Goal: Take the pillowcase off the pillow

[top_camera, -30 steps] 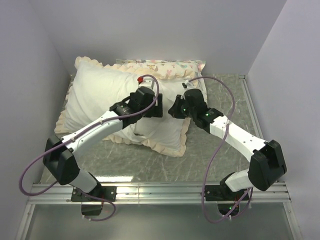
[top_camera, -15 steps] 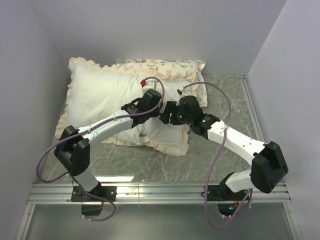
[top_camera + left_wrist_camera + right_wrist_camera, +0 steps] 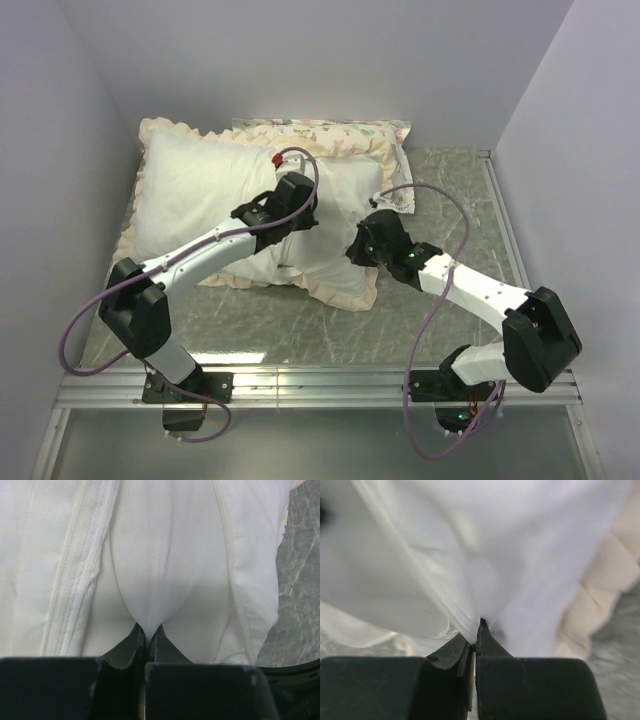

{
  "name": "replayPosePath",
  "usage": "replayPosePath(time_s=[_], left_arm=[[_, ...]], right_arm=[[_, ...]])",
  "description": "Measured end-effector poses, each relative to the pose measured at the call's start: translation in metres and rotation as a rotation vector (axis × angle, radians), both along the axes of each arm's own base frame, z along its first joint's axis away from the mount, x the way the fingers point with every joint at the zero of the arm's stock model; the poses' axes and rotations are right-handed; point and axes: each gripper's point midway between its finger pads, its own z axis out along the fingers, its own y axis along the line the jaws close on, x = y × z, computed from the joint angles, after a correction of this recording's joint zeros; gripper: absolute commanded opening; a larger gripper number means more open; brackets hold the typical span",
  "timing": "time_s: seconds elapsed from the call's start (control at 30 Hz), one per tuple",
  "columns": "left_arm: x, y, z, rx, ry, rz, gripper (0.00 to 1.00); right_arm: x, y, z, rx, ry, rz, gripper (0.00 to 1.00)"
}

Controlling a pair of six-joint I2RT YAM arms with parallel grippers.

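Top external view: the pillowcase (image 3: 190,190) lies back-left, wrapped round the pillow (image 3: 160,555) — left gripper (image 3: 148,630) pinches what looks like exposed pillow cloth, right gripper (image 3: 476,630) clamps the case beside its frill (image 3: 612,565); removal barely begun.

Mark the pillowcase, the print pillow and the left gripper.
pillowcase (image 3: 340,293): top view, frill at near edge.
print pillow (image 3: 320,132): top view, its middle.
left gripper (image 3: 148,630): left wrist view, between fingertips.
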Motion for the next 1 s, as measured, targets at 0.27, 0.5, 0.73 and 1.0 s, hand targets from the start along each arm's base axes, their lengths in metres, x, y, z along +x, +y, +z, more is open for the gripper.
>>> replayPosePath(time_s=[0.27, 0.5, 0.73, 1.0], left_arm=[[0.010, 0.033, 0.041, -0.089, 0.016, -0.014, 0.01], [0.006, 0.053, 0.072, -0.141, 0.039, -0.061, 0.00], [0.008, 0.073, 0.083, -0.201, 0.083, -0.076, 0.01], [0.009, 0.093, 0.097, -0.274, 0.088, -0.078, 0.01]], right_arm=[[0.001, -0.035, 0.002, 0.052, -0.035, -0.081, 0.00], [0.019, -0.043, 0.006, 0.157, -0.076, -0.112, 0.00], [0.024, -0.045, 0.004, 0.229, -0.087, -0.112, 0.00], [0.024, -0.044, 0.005, 0.260, -0.094, -0.096, 0.00]])
